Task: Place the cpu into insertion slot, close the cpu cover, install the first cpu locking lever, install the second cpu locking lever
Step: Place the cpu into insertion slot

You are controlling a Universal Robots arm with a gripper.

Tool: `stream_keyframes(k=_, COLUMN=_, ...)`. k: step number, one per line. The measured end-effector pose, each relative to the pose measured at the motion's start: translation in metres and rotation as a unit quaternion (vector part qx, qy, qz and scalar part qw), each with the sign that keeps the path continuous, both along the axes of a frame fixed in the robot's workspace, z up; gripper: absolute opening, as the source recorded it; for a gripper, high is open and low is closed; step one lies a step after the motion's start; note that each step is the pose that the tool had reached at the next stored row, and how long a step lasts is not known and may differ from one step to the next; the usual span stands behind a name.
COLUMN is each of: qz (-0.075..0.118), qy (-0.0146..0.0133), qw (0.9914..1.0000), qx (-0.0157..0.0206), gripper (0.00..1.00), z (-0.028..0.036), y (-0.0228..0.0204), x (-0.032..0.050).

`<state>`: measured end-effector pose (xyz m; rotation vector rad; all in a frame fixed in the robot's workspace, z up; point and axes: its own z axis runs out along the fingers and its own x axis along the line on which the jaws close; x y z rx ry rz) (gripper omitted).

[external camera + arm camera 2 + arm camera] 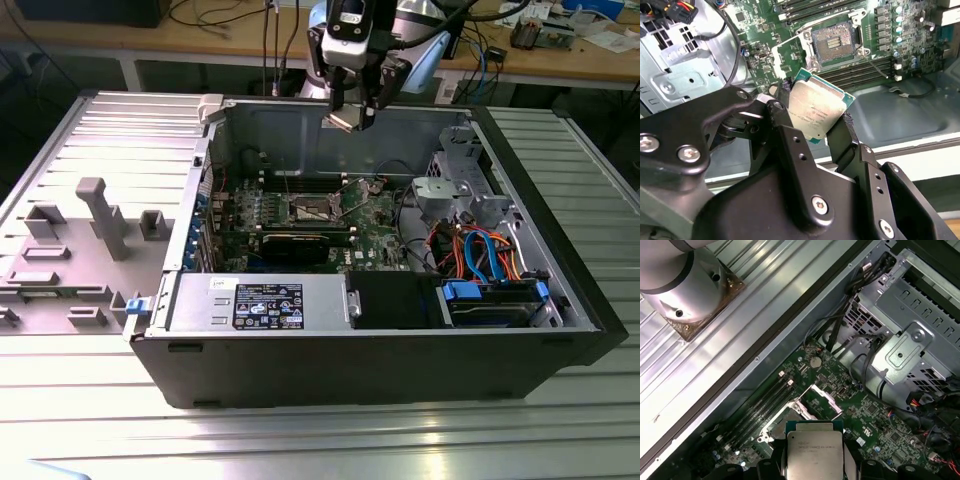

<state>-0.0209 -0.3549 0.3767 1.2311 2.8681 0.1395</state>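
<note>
Gripper [352, 115] holding cpu [341, 121], upper centre of exterior view, above case [350, 365]; insertion slot [312, 208] inside, mid-frame; drive cage [470, 190] to its right.

Open computer case [350, 365] laid on side on ribbed metal worktop [300, 440]. Inside, in exterior view: labelled power supply [255, 303] set along near wall, black graphics card [295, 245] beyond it, silver drive cage [455, 190] toward exterior view's right, with blue and orange cables [480, 250] bundled just beside cage. Grey moulded fixture [90, 230] placed beside case at exterior view's left. Coin battery [815, 361] and long memory slots [772, 395] seen in first wrist view.
</note>
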Motion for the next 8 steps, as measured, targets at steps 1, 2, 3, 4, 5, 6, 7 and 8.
stream_keyframes(k=1, qz=-0.001, qy=0.0000, qw=1.00000, qx=0.0000, gripper=0.55, z=0.0000, y=0.0000, x=0.0000)
stream_keyframes(k=2, qz=-0.001, qy=0.0000, qw=1.00000, qx=0.0000, gripper=0.55, z=0.0000, y=0.0000, x=0.0000)
stream_keyframes(k=3, qz=-0.001, qy=0.0000, qw=1.00000, qx=0.0000, gripper=0.55, z=0.0000, y=0.0000, x=0.0000)
stream_keyframes(k=4, qz=-0.001, qy=0.0000, qw=1.00000, qx=0.0000, gripper=0.55, z=0.0000, y=0.0000, x=0.0000)
stream_keyframes(k=5, qz=-0.001, qy=0.0000, qw=1.00000, qx=0.0000, gripper=0.55, z=0.0000, y=0.0000, x=0.0000)
stream_keyframes(k=6, qz=-0.001, qy=0.0000, qw=1.00000, qx=0.0000, gripper=0.55, z=0.0000, y=0.0000, x=0.0000)
stream_keyframes(k=7, qz=-0.001, qy=0.0000, qw=1.00000, qx=0.0000, gripper=0.55, z=0.0000, y=0.0000, x=0.0000)
stream_keyframes(k=8, qz=-0.001, qy=0.0000, qw=1.00000, qx=0.0000, gripper=0.55, z=0.0000, y=0.0000, x=0.0000)
